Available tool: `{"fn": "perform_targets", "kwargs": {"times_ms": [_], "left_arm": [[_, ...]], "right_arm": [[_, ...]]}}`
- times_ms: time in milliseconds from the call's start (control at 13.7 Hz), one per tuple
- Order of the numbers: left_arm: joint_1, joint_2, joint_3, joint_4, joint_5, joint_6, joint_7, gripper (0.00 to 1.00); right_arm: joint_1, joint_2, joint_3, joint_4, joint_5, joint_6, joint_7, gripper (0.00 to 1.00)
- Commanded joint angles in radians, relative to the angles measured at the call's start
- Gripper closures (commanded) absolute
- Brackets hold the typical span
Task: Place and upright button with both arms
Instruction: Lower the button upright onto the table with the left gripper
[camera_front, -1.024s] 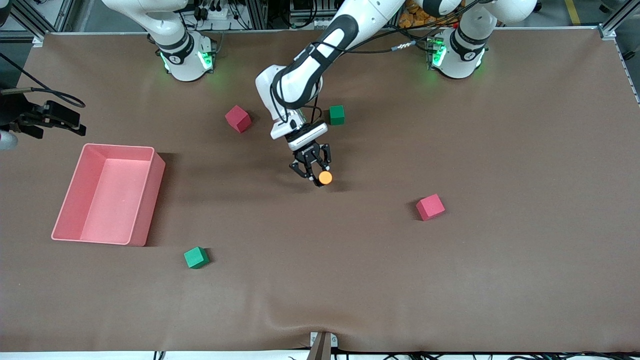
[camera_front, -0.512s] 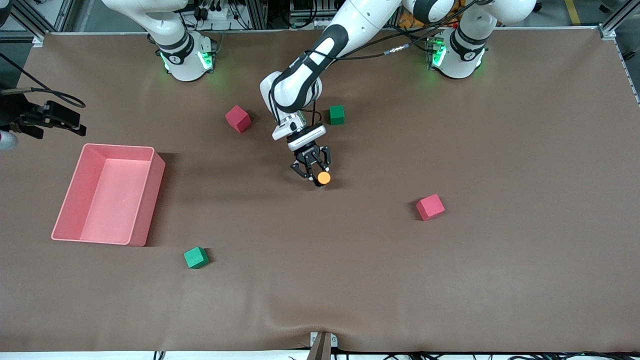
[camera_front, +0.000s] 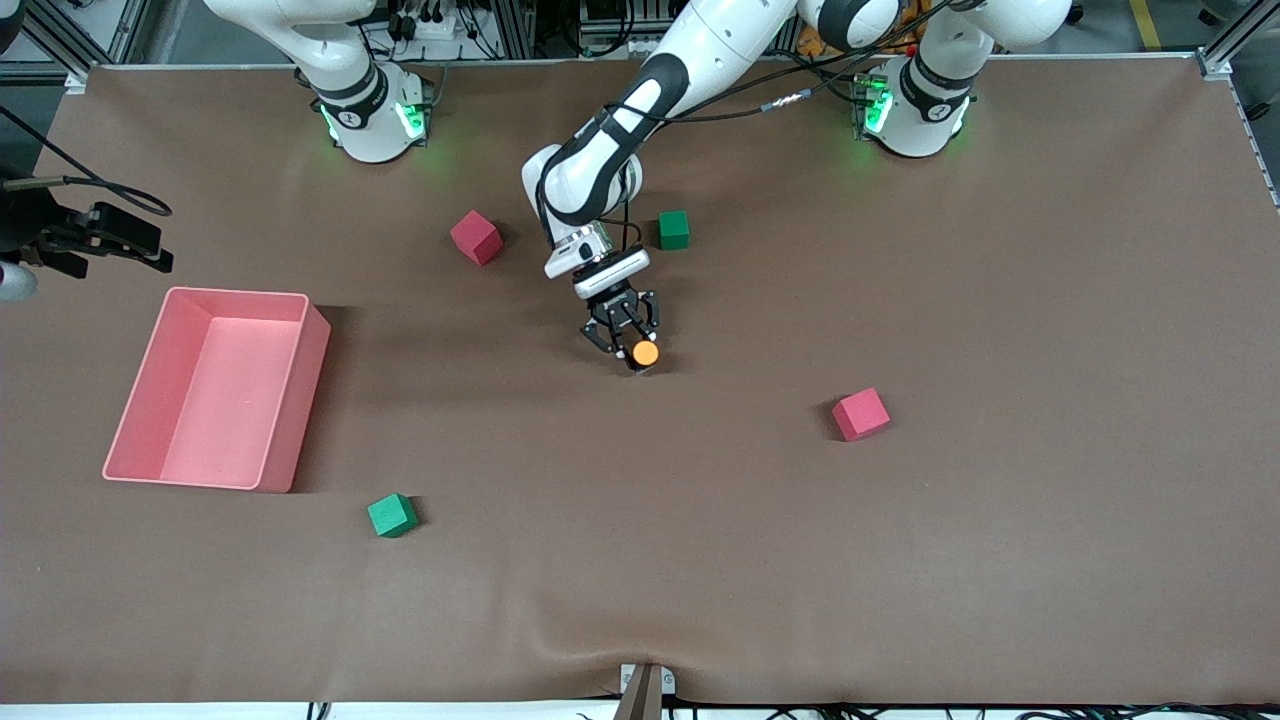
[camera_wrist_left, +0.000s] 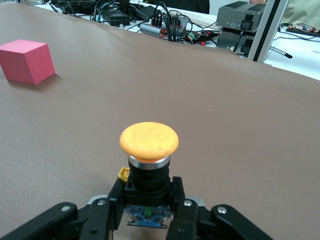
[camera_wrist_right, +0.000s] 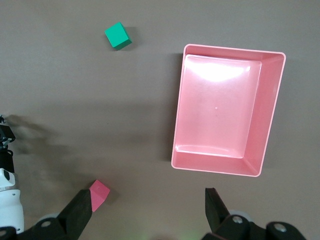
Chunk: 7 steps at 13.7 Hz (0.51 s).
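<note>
Since the earlier frames the left arm has been lowered a little, and its left tool with the button has been carried slightly toward the robots' bases.

On the brown desk the largest thing is a pink bin at the right arm's end. From its base the left arm is stretched over the middle of the desk, its wrist bent downward. The right arm is kept waiting, its right tool held high over the bin's end of the desk with the fingers spread wide and nothing between them.

The left tool is clamped narrowly on the button's black body; in the left wrist view the orange cap is seen standing clear of the fingers. Whether the button touches the desk cannot be told.

A green cube lies just beside the left wrist, a pink-red cube near it toward the right arm's end. Another pink-red cube and another green cube lie nearer to the front camera, well apart.
</note>
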<state>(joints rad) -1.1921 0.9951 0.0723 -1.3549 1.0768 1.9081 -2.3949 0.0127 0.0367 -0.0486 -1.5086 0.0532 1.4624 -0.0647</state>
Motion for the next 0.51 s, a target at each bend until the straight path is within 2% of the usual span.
{"fn": "perform_targets", "kwargs": {"times_ms": [0, 439], "left_arm": [[-0.015, 0.026, 0.009, 0.04, 0.029, -0.017, -0.027, 1.0], [-0.023, 0.057, 0.009, 0.04, 0.049, -0.024, -0.035, 1.0]], "right_arm": [[-0.007, 0.005, 0.006, 0.01, 0.007, -0.002, 0.003, 0.0], [-0.005, 0.005, 0.006, 0.01, 0.007, -0.002, 0.003, 0.0]]}}
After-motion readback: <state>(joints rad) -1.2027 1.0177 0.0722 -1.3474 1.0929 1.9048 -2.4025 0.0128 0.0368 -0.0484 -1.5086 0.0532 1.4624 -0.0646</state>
